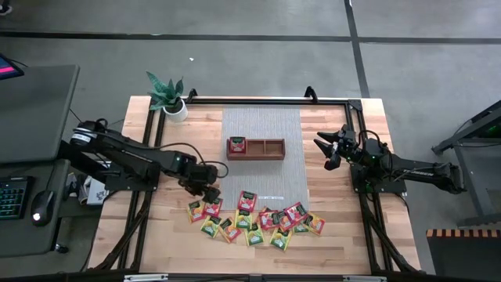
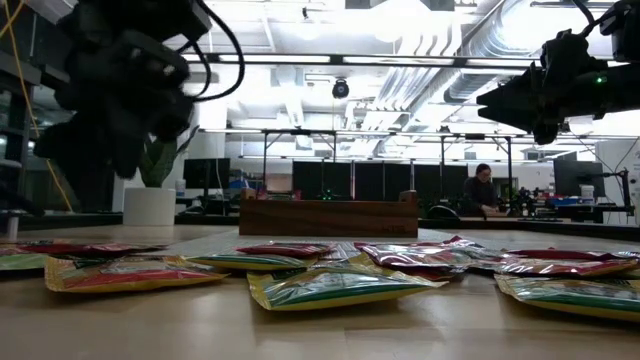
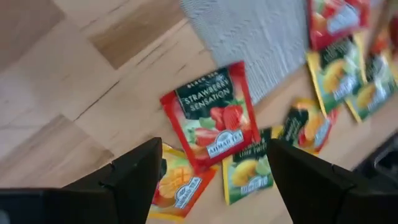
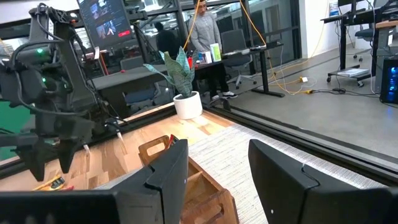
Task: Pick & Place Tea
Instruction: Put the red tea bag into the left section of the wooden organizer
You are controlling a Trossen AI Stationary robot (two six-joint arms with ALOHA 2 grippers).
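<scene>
Several red, yellow and green tea packets lie flat in a loose pile near the table's front edge. One red packet sits in the left compartment of the wooden tray. My left gripper hangs open above the pile's left end, pointing steeply down. In its wrist view a red strawberry packet, a mango packet and a lime packet lie below the gap. My right gripper waits open and level, right of the tray.
A grey mat runs under the tray from the far edge toward the pile. A potted plant stands at the far left corner. A black frame borders the table. Bare wood lies left of the pile.
</scene>
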